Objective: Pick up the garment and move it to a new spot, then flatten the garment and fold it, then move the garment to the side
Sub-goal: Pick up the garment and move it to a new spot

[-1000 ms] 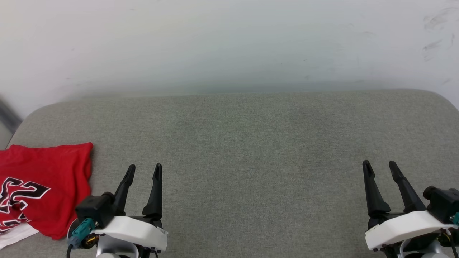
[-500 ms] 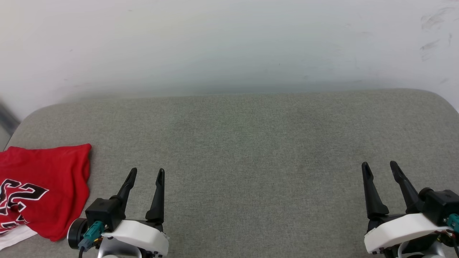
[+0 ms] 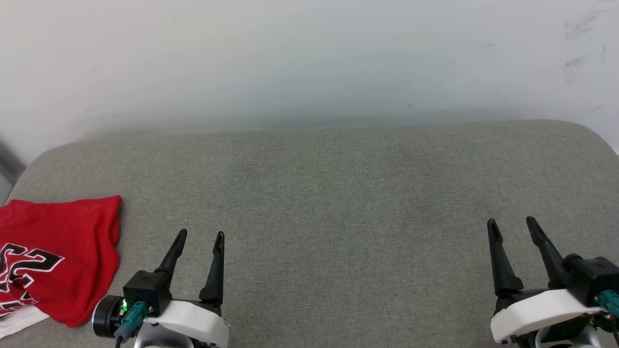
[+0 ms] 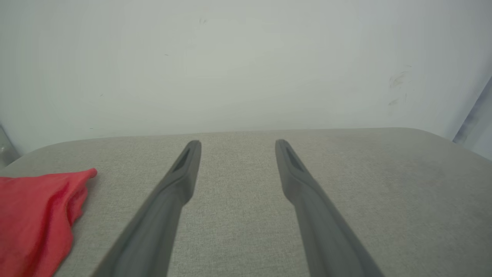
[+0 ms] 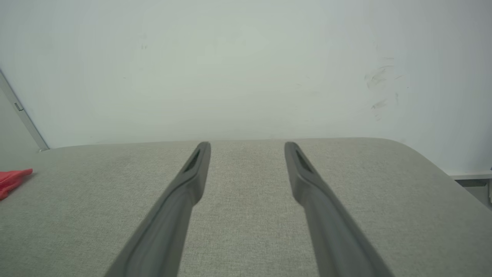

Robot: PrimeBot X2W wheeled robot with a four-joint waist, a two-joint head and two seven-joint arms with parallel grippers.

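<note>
Head view: I see the garment point(image 3: 58, 256) lying at the lower left of the frame on the grey cushion point(image 3: 338, 193). My left gripper point(image 3: 201, 233) and right gripper point(image 3: 511, 221) both stand wide apart, holding nothing.

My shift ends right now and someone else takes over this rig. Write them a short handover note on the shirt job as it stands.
Grippers: the left gripper is open and empty, over the grey cushion just right of the garment, not touching it. The right gripper is open and empty, over the cushion's right side.
Things: the garment lies at the cushion's left edge in a compact shape, number face up, with a white bit showing at its near edge. The head view cuts part of it off.
Done, by the look of it: folded and set to the side.
Left: probably nothing. Check the hidden part of the fold.
</note>
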